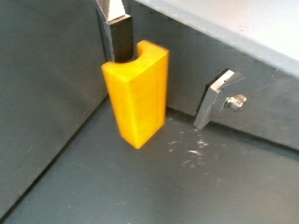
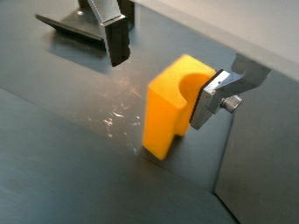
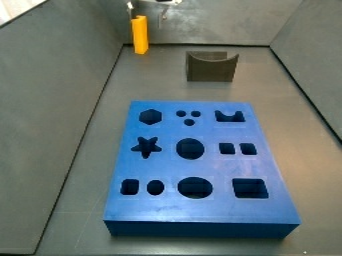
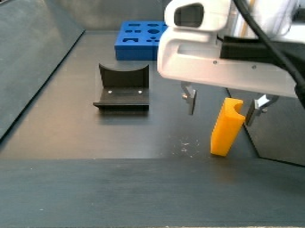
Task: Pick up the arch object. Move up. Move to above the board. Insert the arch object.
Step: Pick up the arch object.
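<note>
"Where's the claw point(image 4: 222, 100) sitting?"

"Right of centre in that side view, low over the arch object point(image 4: 226, 127). The jaws are spread with the orange block's top between them. In a wrist view one finger point(image 1: 119, 41) lies against the block's notched end, and the other finger point(image 1: 218, 98) stands clear of its side. So it's open, not gripping."

"Why is the block upright like that?"

"My guess: standing on end, its notched side and back face the pads, so the claw can close across them. It rests on the dark floor, near the wall, at the upper left of the side view that looks down point(image 3: 139, 34)."

"And the board point(image 3: 201, 170)?"

"Well apart, filling the lower middle of that same view, blue, cut-outs facing up. The notched arch hole is at its upper right corner, which I'd say is why the block needs lifting and carrying across."

"That dark thing?"

"The fixture point(image 4: 123, 87), left of the claw, unused here."

"What's the risk?"

"Probably the block tipping if one pad pushes first."
</note>
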Robot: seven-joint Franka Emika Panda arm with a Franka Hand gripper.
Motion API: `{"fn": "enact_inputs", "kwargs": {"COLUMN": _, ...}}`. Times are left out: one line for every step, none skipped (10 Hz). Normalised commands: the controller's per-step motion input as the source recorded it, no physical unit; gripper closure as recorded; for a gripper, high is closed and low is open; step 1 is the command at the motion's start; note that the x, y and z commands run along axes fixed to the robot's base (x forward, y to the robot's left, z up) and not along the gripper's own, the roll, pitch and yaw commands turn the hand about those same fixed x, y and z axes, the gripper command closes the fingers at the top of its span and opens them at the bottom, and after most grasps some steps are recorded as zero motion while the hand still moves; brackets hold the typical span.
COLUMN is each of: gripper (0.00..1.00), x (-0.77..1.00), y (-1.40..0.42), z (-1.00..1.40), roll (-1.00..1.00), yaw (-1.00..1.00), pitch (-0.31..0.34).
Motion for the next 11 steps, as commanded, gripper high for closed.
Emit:
{"fn": "enact_inputs", "kwargs": {"gripper": 0.0, "x": -0.26, "y": 0.03, "z": -0.99, "roll": -0.1, "yaw": -0.02, "pitch": -0.05}}
{"fn": "enact_inputs", "kwargs": {"gripper": 0.0, "x": -0.18, "y": 0.0, "z": -0.92, "roll": -0.12, "yaw": 0.0, "pitch": -0.074}}
{"fn": "enact_inputs", "kwargs": {"gripper": 0.0, "x": -0.12, "y": 0.0, "z": -0.81, "roll": -0.13, "yaw": 0.0, "pitch": -0.14}}
{"fn": "enact_inputs", "kwargs": {"gripper": 0.0, "x": -0.24, "y": 0.07, "z": -0.41, "roll": -0.19, "yaw": 0.0, "pitch": -0.347}}
{"fn": "enact_inputs", "kwargs": {"gripper": 0.0, "x": 0.0, "y": 0.0, "z": 0.0, "roll": -0.03, "yaw": 0.0, "pitch": -0.02}}
{"fn": "enact_inputs", "kwargs": {"gripper": 0.0, "x": 0.0, "y": 0.0, "z": 0.0, "roll": 0.0, "yaw": 0.0, "pitch": 0.0}}
{"fn": "enact_inputs", "kwargs": {"gripper": 1.0, "x": 0.0, "y": 0.0, "z": 0.0, "roll": 0.0, "yaw": 0.0, "pitch": 0.0}}
{"fn": "enact_inputs", "kwargs": {"gripper": 1.0, "x": 0.0, "y": 0.0, "z": 0.0, "roll": 0.0, "yaw": 0.0, "pitch": 0.0}}
{"fn": "enact_inputs", "kwargs": {"gripper": 1.0, "x": 0.0, "y": 0.0, "z": 0.0, "roll": 0.0, "yaw": 0.0, "pitch": 0.0}}
{"fn": "enact_inputs", "kwargs": {"gripper": 1.0, "x": 0.0, "y": 0.0, "z": 0.0, "roll": 0.0, "yaw": 0.0, "pitch": 0.0}}
{"fn": "enact_inputs", "kwargs": {"gripper": 1.0, "x": 0.0, "y": 0.0, "z": 0.0, "roll": 0.0, "yaw": 0.0, "pitch": 0.0}}
